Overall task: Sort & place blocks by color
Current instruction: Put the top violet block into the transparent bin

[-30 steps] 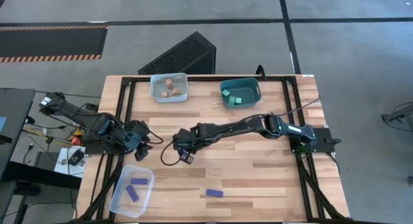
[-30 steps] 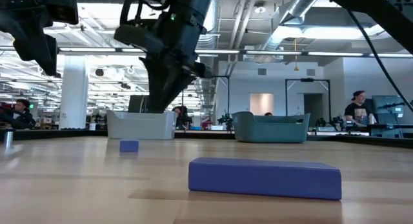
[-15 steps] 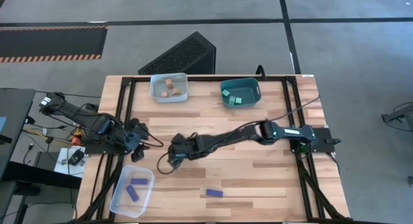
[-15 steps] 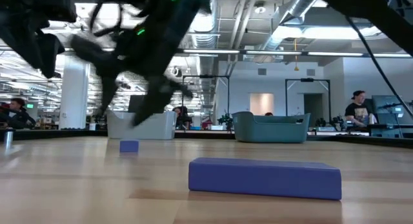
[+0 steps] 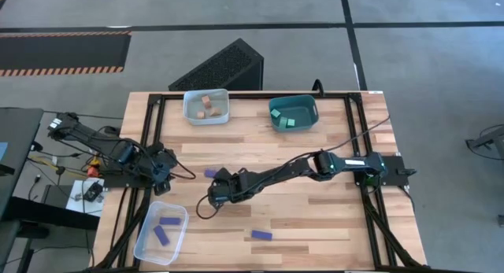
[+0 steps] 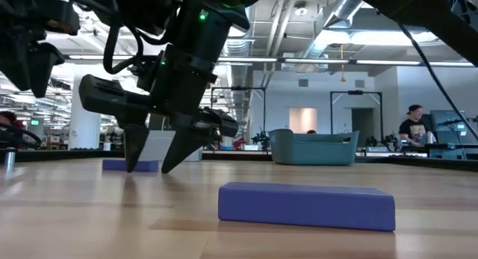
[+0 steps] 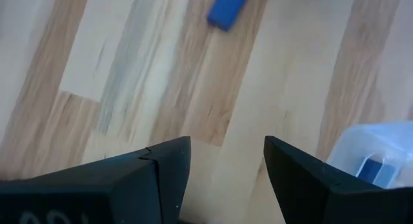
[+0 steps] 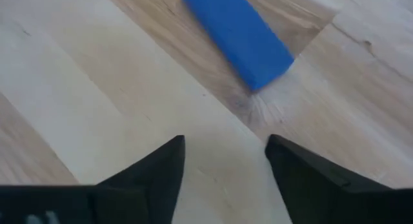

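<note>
A dark blue block [image 5: 210, 173] [image 8: 235, 33] lies flat on the wood left of the table's middle. My right gripper [image 5: 214, 196] [image 8: 224, 159] stands open just on its near side, fingers pointing down close to the table [image 6: 153, 151], with nothing between them. A second dark blue block [image 5: 261, 235] [image 6: 306, 205] lies near the front edge. My left gripper [image 5: 165, 169] [image 7: 227, 166] hangs open at the left, holding nothing; it sees the first block [image 7: 227, 8] ahead. Two blue blocks lie in the clear bin [image 5: 161, 230].
A pale grey bin [image 5: 206, 106] with tan cubes and a teal bin [image 5: 293, 113] with teal cubes stand at the far edge. The clear bin's corner [image 7: 374, 153] is close to my left gripper. Bare wood lies between the bins and the arms.
My right gripper has come down close to the table and gone toward the left and near edges. The blue block beside it has turned about on the wood and now shows its long side to the low view.
</note>
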Motion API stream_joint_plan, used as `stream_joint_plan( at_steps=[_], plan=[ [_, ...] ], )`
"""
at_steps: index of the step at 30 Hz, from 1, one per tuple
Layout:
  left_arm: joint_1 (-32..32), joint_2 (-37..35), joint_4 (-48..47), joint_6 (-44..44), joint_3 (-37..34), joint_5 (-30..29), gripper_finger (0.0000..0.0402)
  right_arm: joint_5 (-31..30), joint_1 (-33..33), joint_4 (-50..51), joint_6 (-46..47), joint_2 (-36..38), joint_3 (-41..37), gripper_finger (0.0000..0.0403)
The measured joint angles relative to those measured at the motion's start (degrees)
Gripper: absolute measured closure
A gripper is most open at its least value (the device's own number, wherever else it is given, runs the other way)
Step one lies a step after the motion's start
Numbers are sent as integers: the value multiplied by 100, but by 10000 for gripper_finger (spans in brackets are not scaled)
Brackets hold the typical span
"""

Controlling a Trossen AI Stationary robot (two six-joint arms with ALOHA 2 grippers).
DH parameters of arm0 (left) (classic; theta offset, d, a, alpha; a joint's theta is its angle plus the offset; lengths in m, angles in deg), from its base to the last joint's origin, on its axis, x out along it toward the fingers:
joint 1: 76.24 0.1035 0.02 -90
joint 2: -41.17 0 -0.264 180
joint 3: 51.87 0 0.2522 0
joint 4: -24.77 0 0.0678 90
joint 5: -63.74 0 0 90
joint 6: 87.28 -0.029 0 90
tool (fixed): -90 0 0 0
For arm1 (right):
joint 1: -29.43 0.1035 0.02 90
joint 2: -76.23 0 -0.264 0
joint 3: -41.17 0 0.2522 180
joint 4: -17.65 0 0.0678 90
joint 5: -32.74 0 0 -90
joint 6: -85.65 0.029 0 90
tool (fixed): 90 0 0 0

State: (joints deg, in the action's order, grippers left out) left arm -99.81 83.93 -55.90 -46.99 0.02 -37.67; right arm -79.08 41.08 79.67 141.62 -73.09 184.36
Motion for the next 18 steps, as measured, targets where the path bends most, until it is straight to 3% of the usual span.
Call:
stream_joint_plan(
  at_steps=[4, 8, 12, 18],
  plan=[
    [1, -2, 42, -66, 0, -277, 219, 13, -65, -210, -371, 68, -26, 197],
    [2, -6, 63, -95, 0, -522, 219, -21, -87, -119, -1329, 132, -42, 205],
    [2, -5, 125, 80, 0, -557, 219, -256, -135, 288, -2271, 230, -46, 178],
    [7, -4, 145, 525, 0, -649, 219, -39, -319, -55, -3700, 225, -44, 132]
  ],
)
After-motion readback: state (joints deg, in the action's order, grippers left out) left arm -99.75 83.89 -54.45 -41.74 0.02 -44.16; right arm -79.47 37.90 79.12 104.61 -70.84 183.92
